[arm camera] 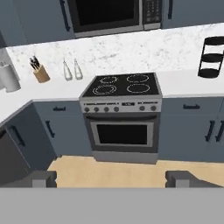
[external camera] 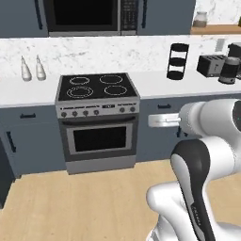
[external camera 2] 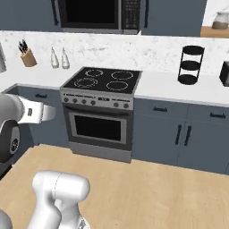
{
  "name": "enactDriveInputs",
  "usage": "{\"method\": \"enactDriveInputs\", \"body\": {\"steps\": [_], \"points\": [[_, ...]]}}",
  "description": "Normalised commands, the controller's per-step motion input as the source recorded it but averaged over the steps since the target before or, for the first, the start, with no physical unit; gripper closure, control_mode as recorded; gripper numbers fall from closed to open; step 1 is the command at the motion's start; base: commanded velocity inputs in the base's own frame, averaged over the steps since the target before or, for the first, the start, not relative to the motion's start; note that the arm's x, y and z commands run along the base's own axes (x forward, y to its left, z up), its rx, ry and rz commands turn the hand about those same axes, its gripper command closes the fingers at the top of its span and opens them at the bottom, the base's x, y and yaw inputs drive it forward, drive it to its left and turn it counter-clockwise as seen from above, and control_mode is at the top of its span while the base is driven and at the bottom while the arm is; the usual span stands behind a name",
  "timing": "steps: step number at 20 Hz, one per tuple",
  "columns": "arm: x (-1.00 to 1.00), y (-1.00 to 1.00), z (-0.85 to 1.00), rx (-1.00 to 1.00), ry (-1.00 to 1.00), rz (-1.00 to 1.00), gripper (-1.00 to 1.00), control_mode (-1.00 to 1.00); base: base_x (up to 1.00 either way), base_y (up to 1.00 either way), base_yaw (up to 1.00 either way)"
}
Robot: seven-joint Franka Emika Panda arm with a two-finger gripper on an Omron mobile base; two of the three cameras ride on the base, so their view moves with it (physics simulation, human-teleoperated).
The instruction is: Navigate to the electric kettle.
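electric kettle far right on counter, gripper facing stove, seemingly open

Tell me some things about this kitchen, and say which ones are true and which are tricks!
1. The electric kettle stands beside the toaster. True.
2. The kettle sits on the stove. False: it is on the counter, far right of the stove.
3. A microwave hangs above the stove. True.
4. The oven door is open. False: it is closed.
5. The black tiered rack stands between stove and toaster. True.
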Motion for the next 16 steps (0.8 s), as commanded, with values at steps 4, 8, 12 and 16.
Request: {"method": "enactDriveInputs", "body": {"steps": [4, 8, 12, 16], "points": [[0.0, 0.0, 0.0, 0.0, 0.0, 0.0, -1.0, 1.0, 0.46, -1.0, -0.18], [0.0, 0.0, 0.0, 0.0, 0.0, 0.0, -1.0, 1.0, 0.81, -1.0, -0.07], [0.0, 0.0, 0.0, 0.0, 0.0, 0.0, -1.0, 1.0, 0.96, -1.0, -0.05], [0.0, 0.0, 0.0, 0.0, 0.0, 0.0, -1.0, 1.0, 0.96, -1.0, -0.05]]}}
